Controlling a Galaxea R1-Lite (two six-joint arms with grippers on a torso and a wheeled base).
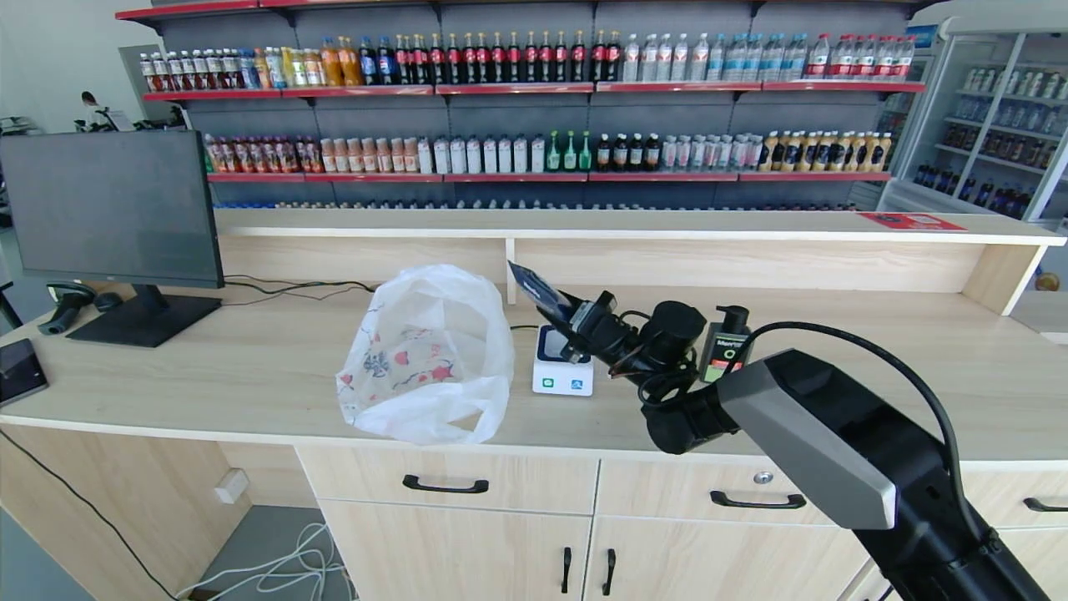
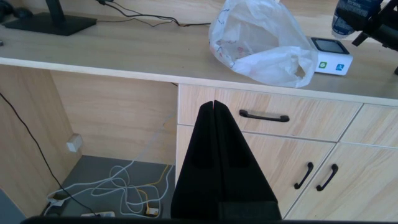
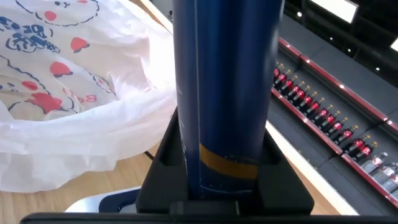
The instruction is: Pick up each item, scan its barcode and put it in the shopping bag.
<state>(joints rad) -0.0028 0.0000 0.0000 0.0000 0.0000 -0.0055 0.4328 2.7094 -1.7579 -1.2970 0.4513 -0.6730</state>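
My right gripper [image 1: 561,315] is shut on a dark blue packet [image 1: 534,288] and holds it tilted just above the white scanner box [image 1: 563,373]. In the right wrist view the packet [image 3: 224,74], with a gold band, stands between the gripper's [image 3: 221,155] black fingers [image 3: 163,149]. The white plastic shopping bag [image 1: 425,359] with red and blue prints sits left of the scanner, its mouth facing up. A black pump bottle [image 1: 724,342] stands right of the scanner, behind my right arm. My left gripper [image 2: 214,107] is shut and empty, low in front of the counter's drawers [image 2: 264,115].
A monitor [image 1: 113,209] stands at the counter's left end with a hand-held scanner [image 1: 62,305] and a dark tablet [image 1: 18,367] near it. Cables [image 1: 284,288] run behind the bag. A raised wooden ledge [image 1: 634,225] bounds the back of the counter.
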